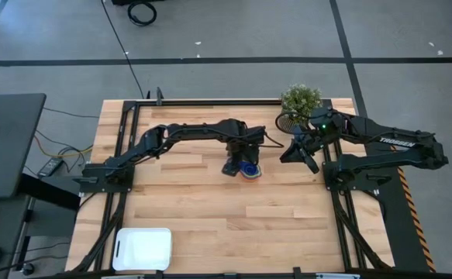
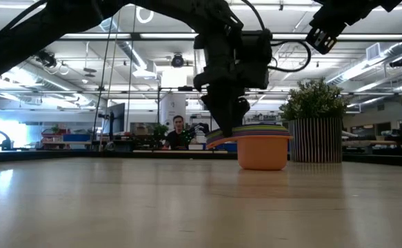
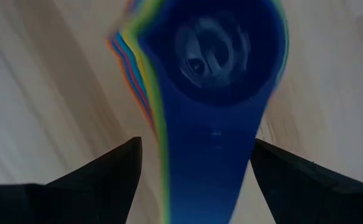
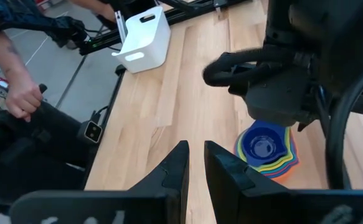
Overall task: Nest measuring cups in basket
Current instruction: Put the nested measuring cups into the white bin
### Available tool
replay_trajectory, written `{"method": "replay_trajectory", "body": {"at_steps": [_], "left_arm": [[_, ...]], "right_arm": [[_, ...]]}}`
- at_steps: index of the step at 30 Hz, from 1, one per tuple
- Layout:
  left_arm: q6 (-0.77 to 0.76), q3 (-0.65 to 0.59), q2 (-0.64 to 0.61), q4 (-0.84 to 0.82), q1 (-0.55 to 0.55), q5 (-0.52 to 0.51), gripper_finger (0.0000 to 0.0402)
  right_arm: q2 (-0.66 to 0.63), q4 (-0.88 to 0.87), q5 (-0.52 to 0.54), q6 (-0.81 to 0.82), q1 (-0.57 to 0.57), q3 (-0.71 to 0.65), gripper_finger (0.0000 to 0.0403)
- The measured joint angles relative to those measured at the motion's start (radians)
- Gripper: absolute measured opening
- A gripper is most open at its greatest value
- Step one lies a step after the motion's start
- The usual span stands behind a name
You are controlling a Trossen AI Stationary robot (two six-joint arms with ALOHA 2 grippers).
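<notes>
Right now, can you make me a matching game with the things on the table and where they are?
Things:
1. measuring cups
2. basket
3. plant
4. right gripper

Places:
A. near corner of the table, on the left arm's side
B. far edge of the table
C. stacked mid-table, under the left gripper
D. in the air, to the right of the stack

Pairs: 1-C, 2-A, 3-B, 4-D

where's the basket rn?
High view: the basket sits at the table's near-left corner, far from the cup stack at centre under the left end effector.
</notes>
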Motion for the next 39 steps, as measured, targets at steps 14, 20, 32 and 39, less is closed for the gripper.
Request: {"method": "replay_trajectory", "body": {"at_steps": [14, 20, 32, 39], "left_arm": [[-0.017, -0.001, 0.026, 0.042, -0.001, 0.001, 0.0302], [-0.017, -0.001, 0.031, 0.038, -0.002, 0.001, 0.0302], [-0.017, -0.001, 0.031, 0.041, -0.006, 0.001, 0.0302], [-0.018, -0.001, 0.031, 0.042, -0.006, 0.001, 0.0302]], "right_arm": [[0.000, -0.004, 0.000, -0.001, 0.000, 0.000, 0.0057], [0.000, -0.002, 0.000, 0.005, 0.000, 0.000, 0.0057], [0.000, 0.033, 0.008, 0.005, 0.000, 0.000, 0.0057], [0.000, 0.062, 0.008, 0.005, 0.000, 0.000, 0.0057]]}}
